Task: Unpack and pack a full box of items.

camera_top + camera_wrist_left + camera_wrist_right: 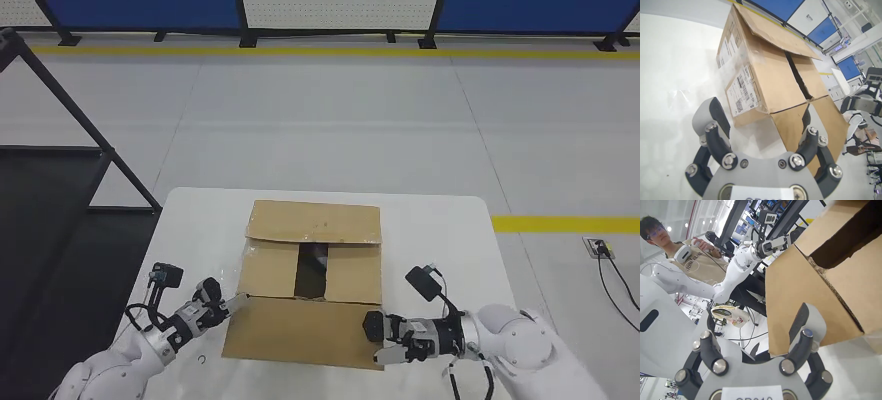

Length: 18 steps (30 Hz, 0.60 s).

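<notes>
A brown cardboard box (340,275) stands in the middle of the white table (440,230). A dark gap (313,270) shows between its two inner flaps. The rear flap (315,222) stands up a little, and the front flap (300,330) folds out toward me. My left gripper (222,308) is open at this flap's left corner (783,121), and one finger (807,117) lies over the cardboard. My right gripper (385,340) is open at the flap's right edge (780,306), which sits between its fingers (802,321). The box side bears white labels (743,91).
A black metal frame (60,180) stands off the table's left side. Bare tabletop lies left (195,235) and right (440,250) of the box. The front flap reaches close to the table's near edge.
</notes>
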Each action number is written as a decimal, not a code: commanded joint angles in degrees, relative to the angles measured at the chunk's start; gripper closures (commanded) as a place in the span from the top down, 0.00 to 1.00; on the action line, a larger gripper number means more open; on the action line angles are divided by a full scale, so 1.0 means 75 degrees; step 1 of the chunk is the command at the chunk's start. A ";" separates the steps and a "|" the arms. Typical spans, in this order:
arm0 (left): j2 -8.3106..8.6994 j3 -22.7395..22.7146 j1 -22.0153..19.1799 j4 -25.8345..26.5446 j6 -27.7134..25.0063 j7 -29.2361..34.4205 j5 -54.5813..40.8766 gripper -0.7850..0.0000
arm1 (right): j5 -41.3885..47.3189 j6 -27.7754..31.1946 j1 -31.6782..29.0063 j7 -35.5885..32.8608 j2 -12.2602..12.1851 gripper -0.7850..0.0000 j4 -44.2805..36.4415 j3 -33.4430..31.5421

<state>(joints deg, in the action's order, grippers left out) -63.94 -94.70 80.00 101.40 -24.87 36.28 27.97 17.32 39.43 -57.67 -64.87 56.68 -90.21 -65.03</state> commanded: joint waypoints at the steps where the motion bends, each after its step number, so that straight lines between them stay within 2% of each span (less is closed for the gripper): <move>1: 0.0034 -0.0032 0.0055 -0.0008 -0.0232 0.0150 0.0061 1.00 | 0.0082 0.0104 0.0070 0.0103 -0.0096 1.00 0.0097 0.0199; 5: 0.0088 -0.0039 0.0113 -0.0019 -0.0428 0.0378 0.0271 1.00 | 0.0345 0.0326 0.0219 0.0326 -0.0251 1.00 0.0184 0.0511; 12: 0.0106 0.0212 0.0105 -0.0071 -0.0202 0.0143 0.0756 1.00 | 0.1333 0.0585 0.0516 0.0585 -0.0458 1.00 0.0517 0.0680; 18: 0.0119 0.0338 0.0109 -0.0108 -0.0048 -0.0101 0.0993 1.00 | 0.1343 0.0584 0.0550 0.0585 -0.0474 1.00 0.0598 0.0655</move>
<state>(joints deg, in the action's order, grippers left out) -63.08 -92.23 80.74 100.66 -25.38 35.77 35.43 27.40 43.81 -53.53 -60.48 53.12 -85.71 -60.12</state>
